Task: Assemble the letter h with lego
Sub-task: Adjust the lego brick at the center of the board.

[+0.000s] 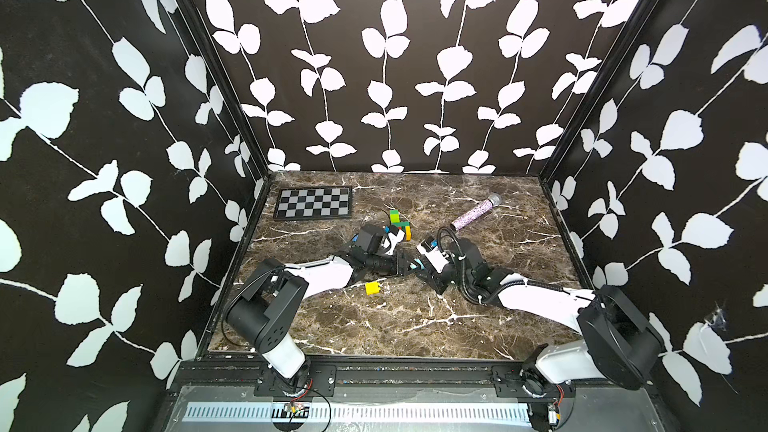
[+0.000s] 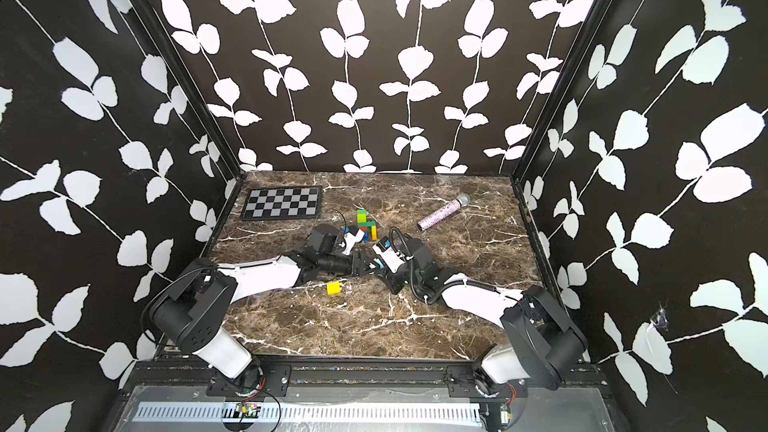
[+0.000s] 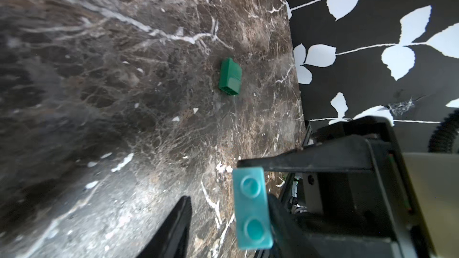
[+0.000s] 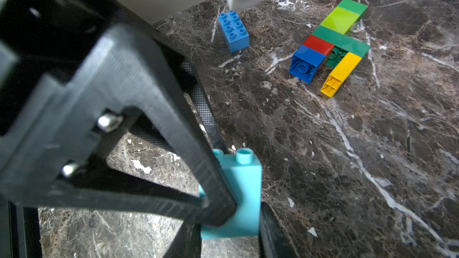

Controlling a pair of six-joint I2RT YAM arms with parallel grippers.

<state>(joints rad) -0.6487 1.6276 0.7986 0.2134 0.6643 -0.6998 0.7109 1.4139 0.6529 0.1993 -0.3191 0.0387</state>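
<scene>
A yellow brick (image 1: pixel 374 288) lies nearest on the marble surface (image 1: pixel 395 326). Just beyond it the arms meet. The right gripper (image 4: pixel 231 219) has its fingers clamped on a light blue brick (image 4: pixel 244 182). The left gripper (image 3: pixel 227 202) straddles that brick unclenched, one of its fingers against it and the other apart. Farther off sit a blue brick (image 4: pixel 233 31) and a joined cluster of bricks (image 4: pixel 340 40). Farthest are a chequered board (image 1: pixel 313 202) and a glittery microphone (image 1: pixel 476 214).

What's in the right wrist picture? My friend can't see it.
The right tool pinches a light blue brick over the marble table. Farther off sit a loose blue brick and a flat cluster of green, lime, red, blue and yellow bricks.
</scene>
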